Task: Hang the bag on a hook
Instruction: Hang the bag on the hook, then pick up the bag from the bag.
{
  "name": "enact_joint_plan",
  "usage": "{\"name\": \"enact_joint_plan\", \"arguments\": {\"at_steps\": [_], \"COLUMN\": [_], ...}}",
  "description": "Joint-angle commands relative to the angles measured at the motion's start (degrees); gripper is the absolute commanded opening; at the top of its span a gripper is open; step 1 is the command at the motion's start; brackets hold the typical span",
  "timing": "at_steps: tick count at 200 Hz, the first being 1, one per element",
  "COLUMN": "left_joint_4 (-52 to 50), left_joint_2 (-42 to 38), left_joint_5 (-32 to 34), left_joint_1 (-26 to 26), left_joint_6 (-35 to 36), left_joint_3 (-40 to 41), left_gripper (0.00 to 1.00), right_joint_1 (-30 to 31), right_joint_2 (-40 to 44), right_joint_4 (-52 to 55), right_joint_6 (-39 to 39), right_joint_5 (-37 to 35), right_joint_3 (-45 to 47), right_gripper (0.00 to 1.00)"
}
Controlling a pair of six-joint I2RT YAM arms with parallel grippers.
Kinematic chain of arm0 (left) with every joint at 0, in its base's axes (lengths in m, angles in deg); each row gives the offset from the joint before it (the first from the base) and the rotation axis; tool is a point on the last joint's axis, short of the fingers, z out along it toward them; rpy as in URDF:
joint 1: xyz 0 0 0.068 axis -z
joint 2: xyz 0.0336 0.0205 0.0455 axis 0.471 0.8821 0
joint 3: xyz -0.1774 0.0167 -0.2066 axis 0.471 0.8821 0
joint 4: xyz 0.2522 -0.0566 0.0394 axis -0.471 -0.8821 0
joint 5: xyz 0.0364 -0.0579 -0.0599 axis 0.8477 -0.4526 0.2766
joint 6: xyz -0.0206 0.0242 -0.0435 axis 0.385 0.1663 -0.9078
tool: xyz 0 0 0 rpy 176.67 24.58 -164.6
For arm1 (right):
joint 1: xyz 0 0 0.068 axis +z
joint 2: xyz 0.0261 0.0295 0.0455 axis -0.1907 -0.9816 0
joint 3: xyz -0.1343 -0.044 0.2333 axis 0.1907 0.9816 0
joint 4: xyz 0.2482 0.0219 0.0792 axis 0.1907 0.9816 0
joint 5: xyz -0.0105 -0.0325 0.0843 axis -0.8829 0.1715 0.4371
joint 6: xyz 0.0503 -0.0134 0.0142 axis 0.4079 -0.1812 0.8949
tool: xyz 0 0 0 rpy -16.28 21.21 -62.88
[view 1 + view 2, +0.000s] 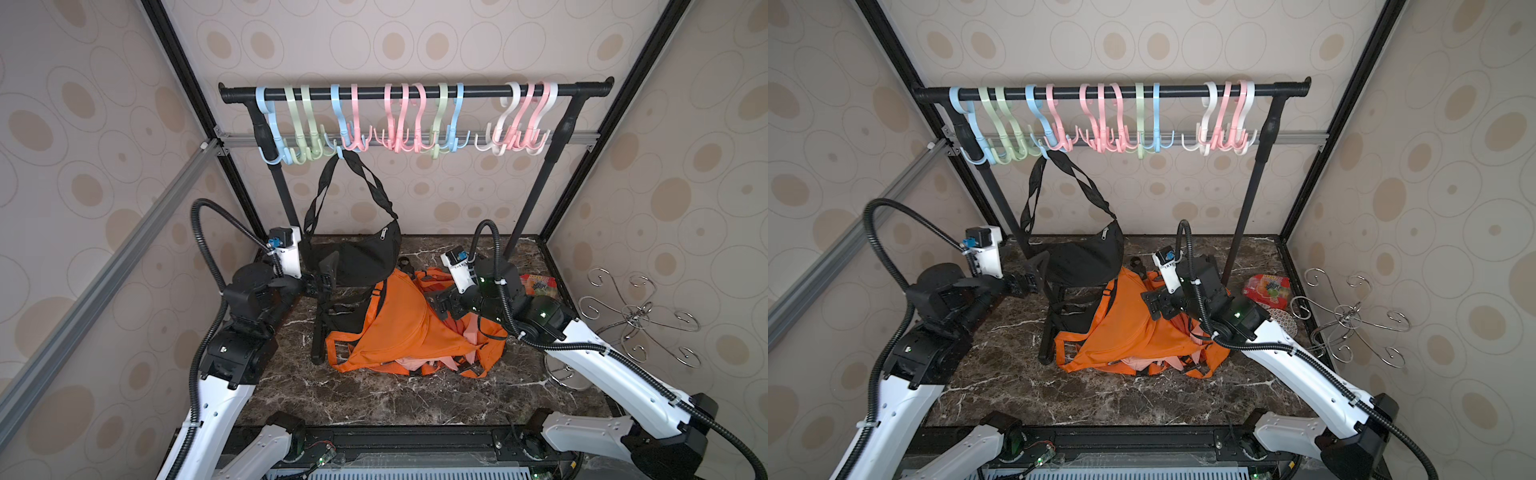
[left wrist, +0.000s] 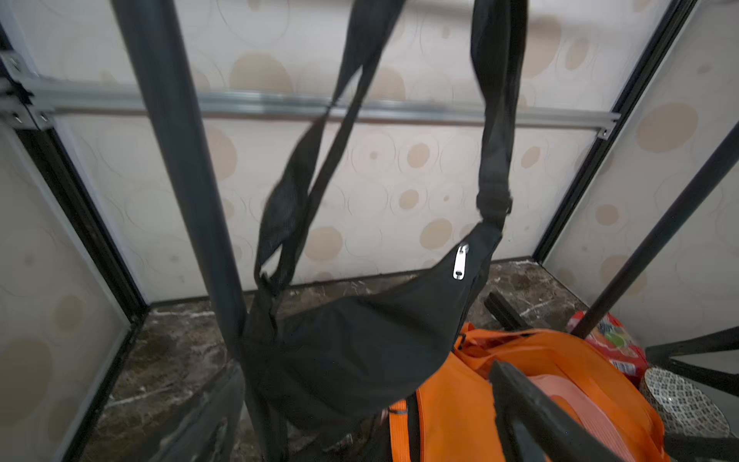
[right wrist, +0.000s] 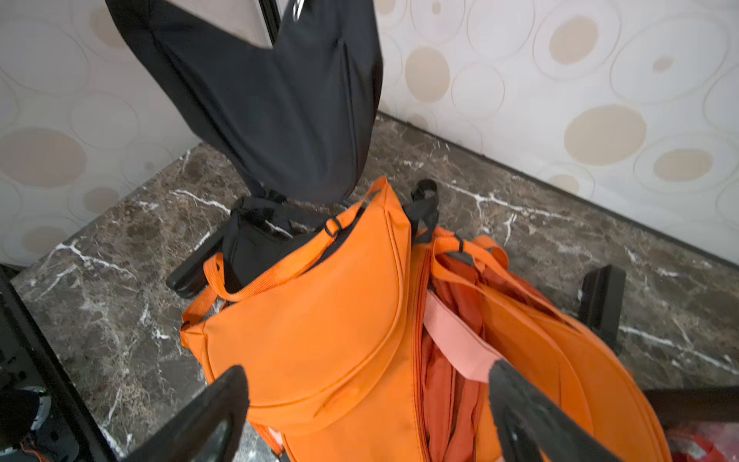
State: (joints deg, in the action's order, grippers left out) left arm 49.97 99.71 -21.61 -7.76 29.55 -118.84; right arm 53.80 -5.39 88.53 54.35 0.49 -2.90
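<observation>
Strap (image 1: pixel 372 180) of the black fabric sling bag (image 1: pixel 353 257) loops over a pale blue plastic hook (image 1: pixel 340 122), upper centre of a top view. Left gripper (image 2: pixel 366 372) and right gripper (image 3: pixel 368 370) gape, holding nothing. Best to back away slowly, low, without snagging the webbing.

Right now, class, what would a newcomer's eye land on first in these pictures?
The bright orange bags heaped on the marble table catch the eye first. Behind them, a black bag hangs by its strap from a blue hook. Above runs a black rail crowded with pastel hooks.
</observation>
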Motion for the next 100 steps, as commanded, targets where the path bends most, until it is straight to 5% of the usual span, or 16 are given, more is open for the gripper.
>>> {"name": "enact_joint_plan", "arguments": {"at_steps": [1,24,54,74,100], "left_joint_4": [2.6,4.5,8.1,8.2,10.6], "left_joint_2": [-1.3,-2.3,-2.1,-0.5,3.7], "left_joint_5": [5.4,12.7,12.4,11.1,-0.9], "left_joint_1": [7.0,16.6,19.0,16.5,5.4], "left_joint_6": [-4.2,-7.4,-14.5,-18.5,-19.6], "left_joint_3": [6.3,13.6,22.3,25.5,30.2], "left_gripper": [0.96,0.96,0.96,0.92,0.84], "right_joint_1": [0.3,0.3,0.3,0.3,0.3], "right_joint_2": [0.1,1.4,-0.1,-1.9,-3.9], "right_joint_4": [2.6,2.5,3.6,1.1,-1.1], "right_joint_6": [3.0,3.7,5.8,8.5,9.2], "right_joint_5": [0.6,1.2,3.1,4.2,5.3], "right_joint_3": [3.2,8.3,10.1,10.9,9.2], "right_gripper": [0.92,0.91,0.88,0.86,0.85]}}
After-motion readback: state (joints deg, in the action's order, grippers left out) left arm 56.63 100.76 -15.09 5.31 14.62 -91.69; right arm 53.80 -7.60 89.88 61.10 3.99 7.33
